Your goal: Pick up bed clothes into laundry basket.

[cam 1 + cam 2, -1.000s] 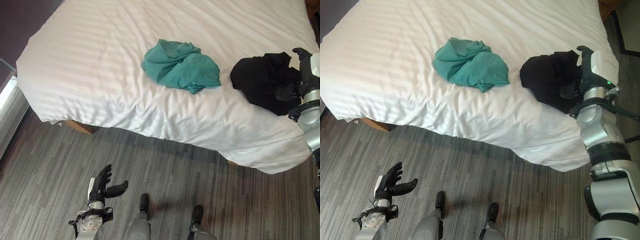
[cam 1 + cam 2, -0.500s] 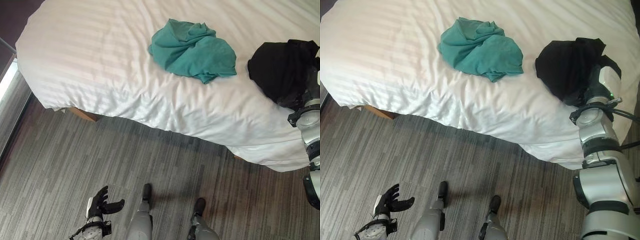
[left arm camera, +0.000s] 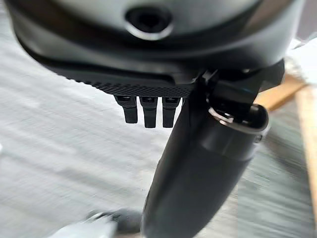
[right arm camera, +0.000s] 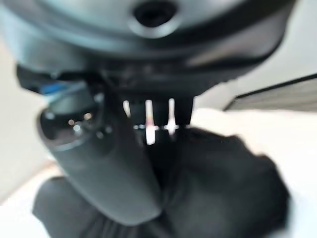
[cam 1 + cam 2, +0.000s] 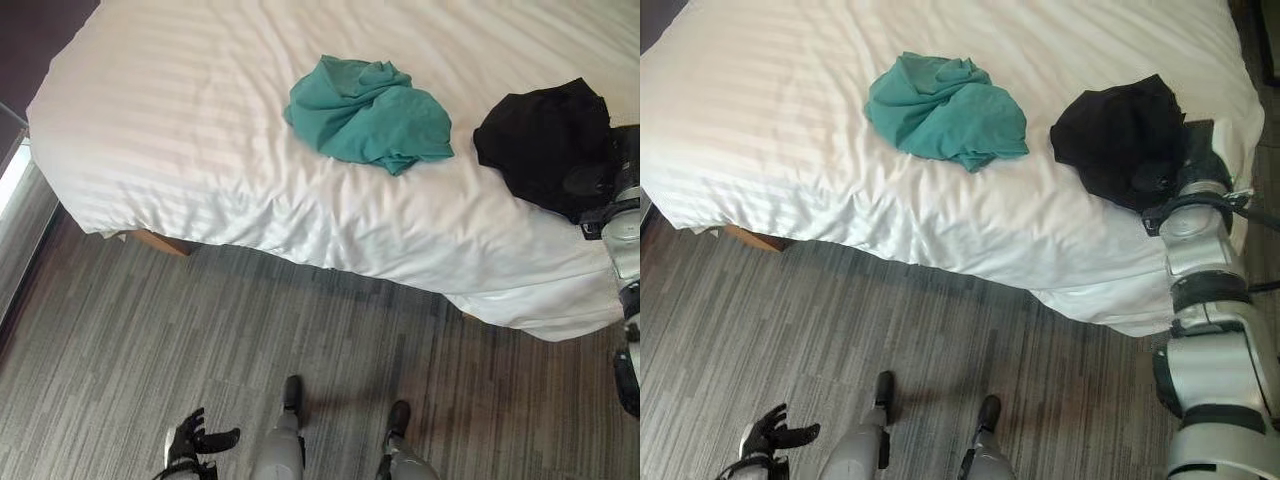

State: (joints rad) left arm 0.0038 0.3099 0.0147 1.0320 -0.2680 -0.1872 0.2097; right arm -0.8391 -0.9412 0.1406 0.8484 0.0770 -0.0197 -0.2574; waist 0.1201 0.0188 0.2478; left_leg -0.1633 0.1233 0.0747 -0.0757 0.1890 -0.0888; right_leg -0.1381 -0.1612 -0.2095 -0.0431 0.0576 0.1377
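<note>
The left hand (image 5: 195,441) hangs low over the grey striped floor (image 5: 130,330), well apart from the bed (image 5: 180,120). Its fingers are spread and relaxed, with the thumb standing out to the side; it holds nothing.

The bed carries a white striped cover that drapes over the near edge. A wooden bed leg (image 5: 150,242) shows under the left part of that edge.

A crumpled teal garment (image 5: 365,120) lies on the cover near the middle of the bed, touching neither hand.

To its right, and apart from it, a black garment (image 5: 1120,135) lies bunched near the right corner of the bed.

The right hand (image 5: 1193,165) rests at the right edge of the black garment, in contact with the cloth. In the right wrist view the right hand's fingers (image 4: 148,116) reach down onto the black cloth, with the thumb lying over the cloth in front. Whether the fingers are curled round the cloth or only pressed on it cannot be determined.
</note>
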